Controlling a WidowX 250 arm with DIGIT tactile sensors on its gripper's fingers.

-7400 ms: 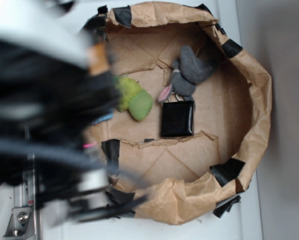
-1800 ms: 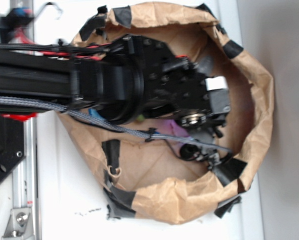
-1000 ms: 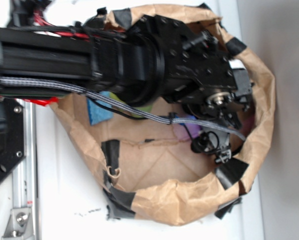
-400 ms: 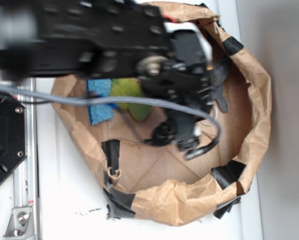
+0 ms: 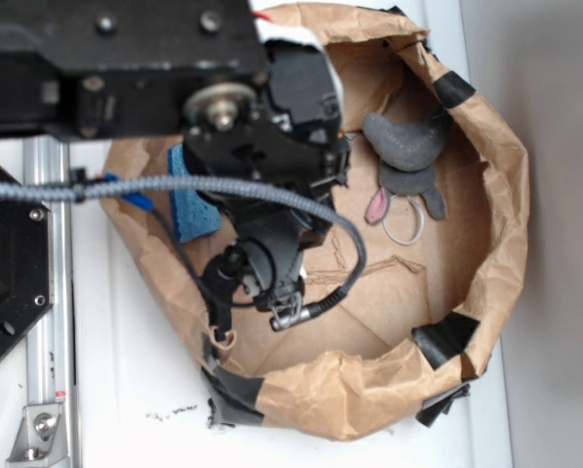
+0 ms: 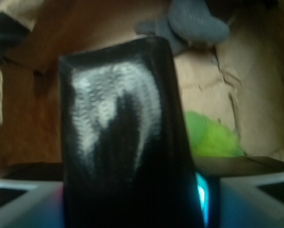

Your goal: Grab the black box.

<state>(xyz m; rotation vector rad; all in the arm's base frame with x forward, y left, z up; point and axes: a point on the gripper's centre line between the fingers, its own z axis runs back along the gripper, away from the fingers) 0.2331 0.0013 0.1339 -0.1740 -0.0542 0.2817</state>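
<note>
— So where does the black box (image 6: 120, 137) sit at this moment?

— Right in front of the wrist camera, filling most of that view, upright and glossy, with pale glare on its face. The pincer (image 6: 132, 204) is pinching it: grey finger parts show low on both sides, pressed against the box's lower edges.

— Why held like that, standing on edge?

— My guess is that a flat box offers only its thin sides to grip, so squeezing across them leaves the broad face turned toward the lens. It looks lifted off the cardboard floor, since the floor behind it reads as far and blurred.

— Does the exterior view confirm this?

— Not directly. There the black arm (image 5: 174, 68) and its cables cover the left half of the paper-walled bin (image 5: 506, 195), and neither the box nor the pincer tips can be made out beneath them. What it does show is the wider layout: the blue sponge (image 5: 194, 210) near the left wall, the grey plush toy (image 5: 404, 141) on the far side, a small ring (image 5: 404, 226) just beside it.

— And the wrist view adds?

— The grip itself, plus a green plush thing (image 6: 211, 137) behind the box, hidden from outside.
</note>
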